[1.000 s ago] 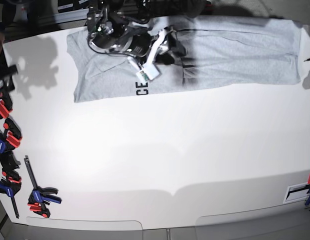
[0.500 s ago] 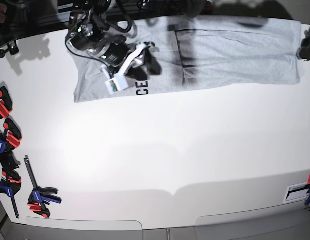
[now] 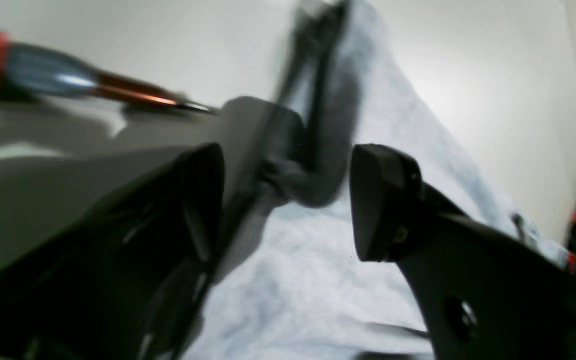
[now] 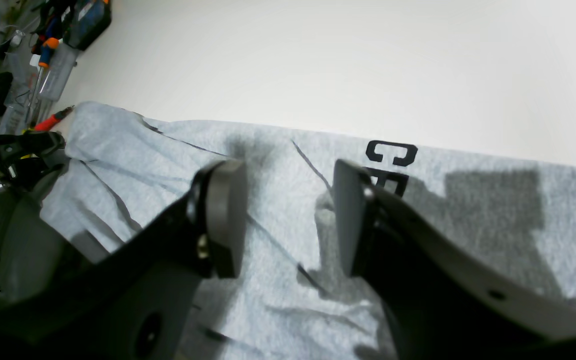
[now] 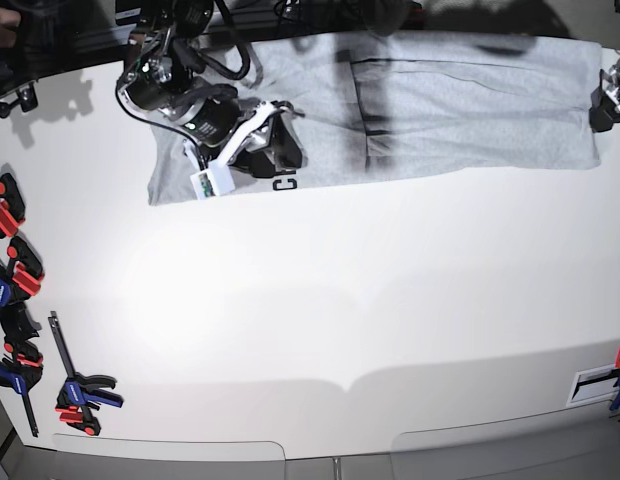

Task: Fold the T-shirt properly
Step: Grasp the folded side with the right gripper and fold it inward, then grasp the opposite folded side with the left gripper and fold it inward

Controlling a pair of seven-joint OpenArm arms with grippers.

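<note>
The T-shirt [image 5: 440, 105] lies folded into a long light-grey strip along the table's far edge. Black lettering [image 5: 283, 183] shows at its near edge. My right gripper [image 5: 273, 160] hovers over the shirt's left part, close to the lettering. In the right wrist view the gripper [image 4: 288, 220] stands open above the T-shirt [image 4: 278, 150], with nothing between its fingers and the black letters [image 4: 390, 152] just beyond. My left gripper [image 5: 612, 95] is at the shirt's right end. In the blurred left wrist view the gripper [image 3: 288, 200] is open over the grey T-shirt [image 3: 298, 280].
The white table [image 5: 340, 300] carries red and blue clamps [image 5: 15, 270] along its left edge, and another clamp [image 5: 80, 392] lies near the front left. A red-handled screwdriver [image 3: 43, 75] lies beside the shirt's right end. Tools [image 4: 48, 45] crowd the right edge.
My right arm has swung left and toward the shirt's near edge, now covering part of the lettering. My left gripper has come in at the shirt's right end.
</note>
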